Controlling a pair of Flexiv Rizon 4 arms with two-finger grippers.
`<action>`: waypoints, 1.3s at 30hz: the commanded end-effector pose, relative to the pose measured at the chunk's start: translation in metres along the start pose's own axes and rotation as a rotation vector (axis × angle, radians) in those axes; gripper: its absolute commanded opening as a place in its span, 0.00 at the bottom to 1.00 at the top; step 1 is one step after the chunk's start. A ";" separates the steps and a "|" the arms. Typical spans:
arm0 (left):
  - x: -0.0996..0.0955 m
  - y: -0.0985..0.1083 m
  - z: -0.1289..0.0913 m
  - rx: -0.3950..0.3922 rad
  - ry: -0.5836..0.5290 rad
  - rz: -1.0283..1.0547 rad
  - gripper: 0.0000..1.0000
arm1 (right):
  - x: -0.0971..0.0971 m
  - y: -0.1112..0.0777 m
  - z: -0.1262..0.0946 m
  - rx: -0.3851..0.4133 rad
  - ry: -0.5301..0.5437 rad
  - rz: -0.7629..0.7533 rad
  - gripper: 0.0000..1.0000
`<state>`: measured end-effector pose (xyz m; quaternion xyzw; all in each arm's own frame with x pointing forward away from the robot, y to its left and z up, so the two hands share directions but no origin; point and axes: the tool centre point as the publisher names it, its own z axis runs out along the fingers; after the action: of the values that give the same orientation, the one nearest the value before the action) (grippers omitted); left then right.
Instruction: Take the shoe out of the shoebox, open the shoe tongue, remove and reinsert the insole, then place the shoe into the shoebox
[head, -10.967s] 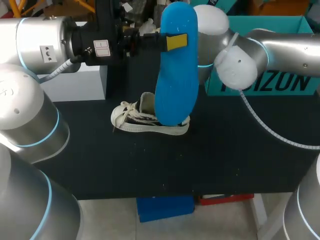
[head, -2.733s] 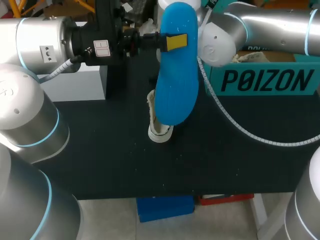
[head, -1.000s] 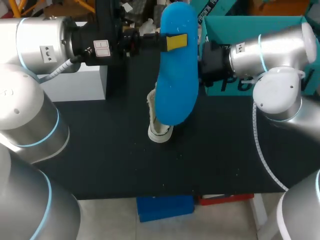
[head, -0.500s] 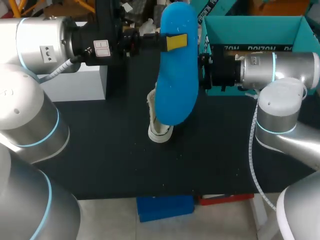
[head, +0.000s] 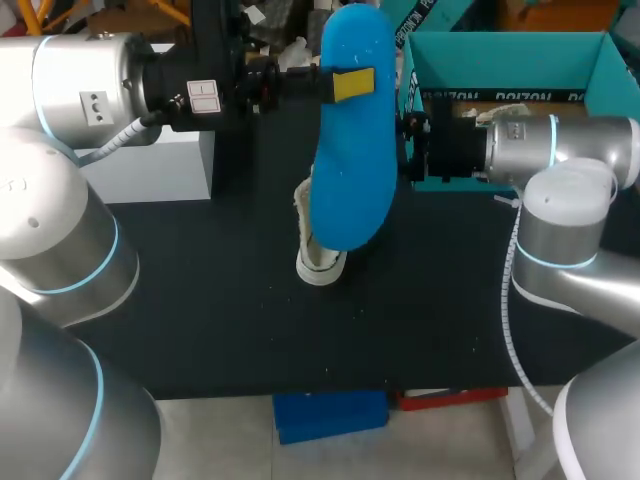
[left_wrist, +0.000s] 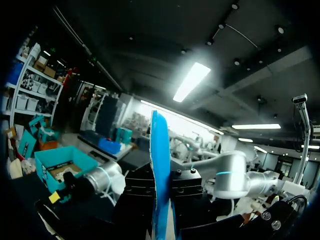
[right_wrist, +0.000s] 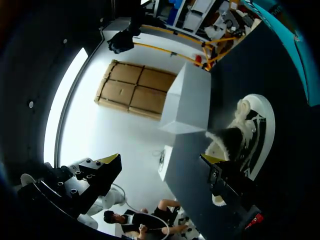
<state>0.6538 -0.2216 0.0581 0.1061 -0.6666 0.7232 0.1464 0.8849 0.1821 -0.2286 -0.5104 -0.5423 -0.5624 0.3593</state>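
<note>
- Head view: the left gripper (head: 352, 84) is clamped on the blue insole (head: 350, 170), holding it high and upright, clear of the shoe (head: 318, 258). The shoe sits on the black table (head: 200, 300) just under the insole's lower end. The right arm (head: 560, 150) lies level in front of the teal shoebox (head: 500, 60), its wrist behind the insole — probably there to steady the shoe for reinsertion.
- Left wrist view: the insole shows edge-on, pinched between the fingers.
- Right wrist view: the right gripper (right_wrist: 161, 160) gapes wide and holds nothing. The shoe lies ahead, beside one finger — whether they touch, I cannot tell.
</note>
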 end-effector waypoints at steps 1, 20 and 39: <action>0.001 0.002 0.001 0.000 -0.004 -0.001 0.00 | 0.000 0.000 0.001 -0.002 0.000 0.000 1.00; -0.002 0.004 0.000 0.057 0.001 0.313 0.00 | 0.000 0.000 0.001 -0.002 0.000 0.000 1.00; -0.035 0.053 -0.013 -0.058 -0.076 0.595 0.00 | 0.000 0.000 0.001 -0.002 0.000 0.000 1.00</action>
<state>0.6715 -0.2164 -0.0050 -0.0730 -0.6927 0.7116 -0.0920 0.8856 0.1820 -0.2284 -0.5100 -0.5426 -0.5621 0.3600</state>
